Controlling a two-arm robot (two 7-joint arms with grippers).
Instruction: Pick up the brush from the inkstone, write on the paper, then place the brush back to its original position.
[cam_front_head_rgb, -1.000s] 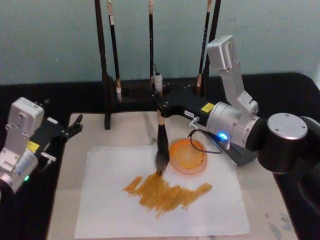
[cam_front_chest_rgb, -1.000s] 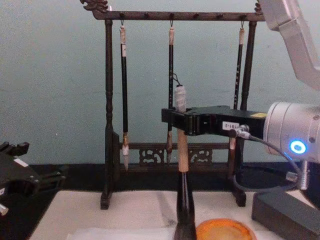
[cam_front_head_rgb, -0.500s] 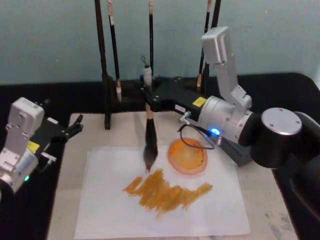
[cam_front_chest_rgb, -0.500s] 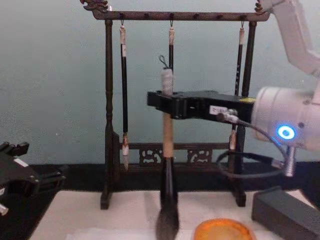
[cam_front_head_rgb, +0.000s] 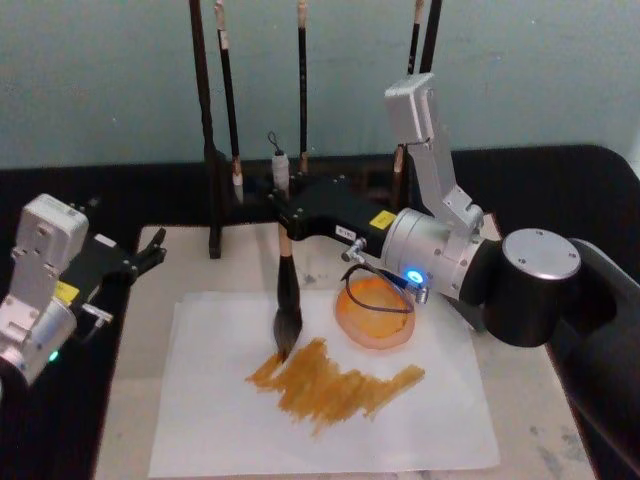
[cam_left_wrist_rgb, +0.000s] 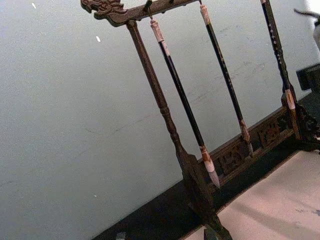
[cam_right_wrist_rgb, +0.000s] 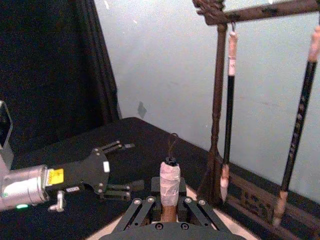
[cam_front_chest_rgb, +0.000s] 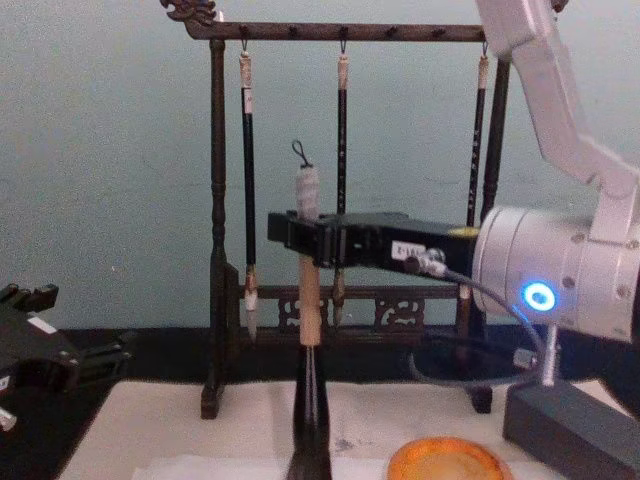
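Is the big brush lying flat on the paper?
No, the brush stands upright in the right gripper, its tip pointing down at the orange strokes on the paper.

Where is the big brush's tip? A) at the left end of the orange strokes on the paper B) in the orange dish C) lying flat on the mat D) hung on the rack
A: the right gripper holds the brush upright, bristles at the left end of the orange strokes.
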